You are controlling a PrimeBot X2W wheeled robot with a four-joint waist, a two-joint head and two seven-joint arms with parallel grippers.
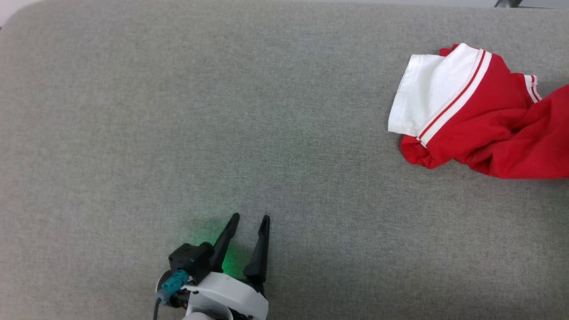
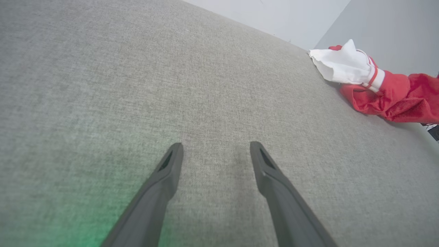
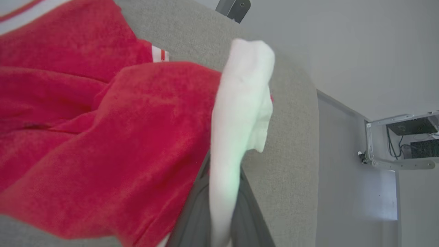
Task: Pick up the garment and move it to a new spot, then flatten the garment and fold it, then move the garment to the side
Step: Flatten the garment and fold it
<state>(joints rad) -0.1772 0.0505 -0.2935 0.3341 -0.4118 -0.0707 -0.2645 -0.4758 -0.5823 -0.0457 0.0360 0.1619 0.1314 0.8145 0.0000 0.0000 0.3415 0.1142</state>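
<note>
The garment [image 1: 480, 115] is a red shirt with white sleeves and white stripe trim, lying crumpled at the far right of the grey cushioned surface [image 1: 222, 111] and running past the head view's right edge. My left gripper [image 1: 249, 218] rests open near the front edge, far to the garment's left, with nothing between its fingers. The left wrist view has those fingers spread [image 2: 216, 147] over bare fabric, with the garment [image 2: 377, 92] at the upper right. In the right wrist view my right gripper [image 3: 223, 178] is shut on a white sleeve of the garment [image 3: 120, 137], which hides the fingertips.
The surface's rounded far edge [image 3: 308, 103] drops to a pale floor just beyond the garment. A metal bracket with cables [image 3: 401, 144] stands at the wall. A dark fitting [image 3: 235, 7] sits past the back edge. Bare grey surface stretches left of the garment.
</note>
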